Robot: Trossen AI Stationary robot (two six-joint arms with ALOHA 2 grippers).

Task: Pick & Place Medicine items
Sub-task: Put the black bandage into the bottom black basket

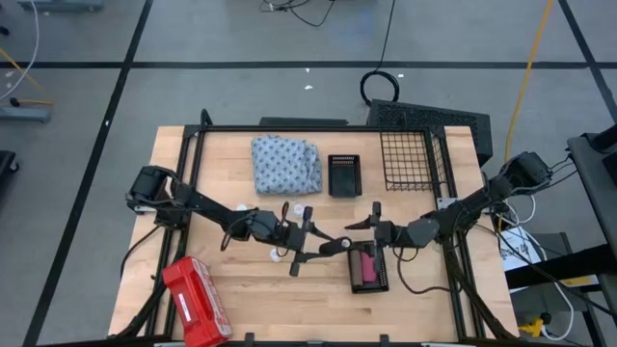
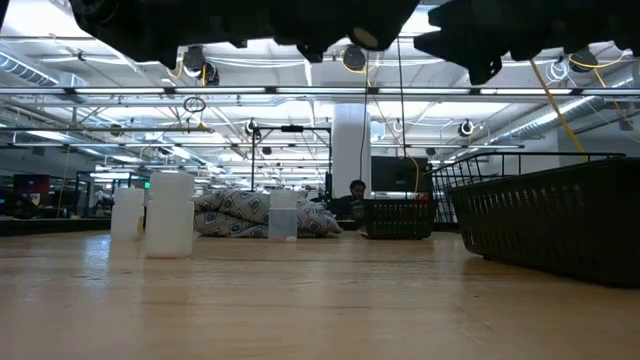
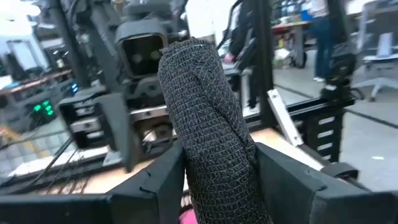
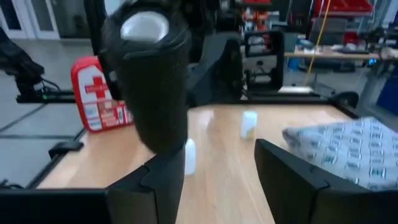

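A black, rough-woven tube (image 3: 199, 93) sticks out from between the fingers of my left gripper (image 3: 219, 155), which hangs mid-table (image 1: 313, 246). My right gripper (image 1: 359, 231) faces it, open (image 4: 219, 155). The tube's white-cored free end (image 4: 146, 28) shows just past one of its fingers, and I cannot tell whether they touch. A pink-red tube (image 1: 364, 268) lies in a small black bin (image 1: 384, 280) just below the two grippers. Three small white bottles (image 1: 301, 212) (image 1: 241, 208) (image 1: 280, 253) stand upright on the wood. My left gripper pinches the black tube's near end (image 3: 217, 168) between its two fingers, coming in level from the table's left. The tube runs along the fingers, and its free end juts out past them toward my right gripper. It is lifted clear of the table.
A blue-white patterned cloth (image 1: 286, 164), a small black tray (image 1: 343, 175) and a wire basket (image 1: 410, 159) line the far side. A red first-aid case (image 1: 198, 301) lies at the near left. Bare wood shows along the near edge, between the case and the bin.
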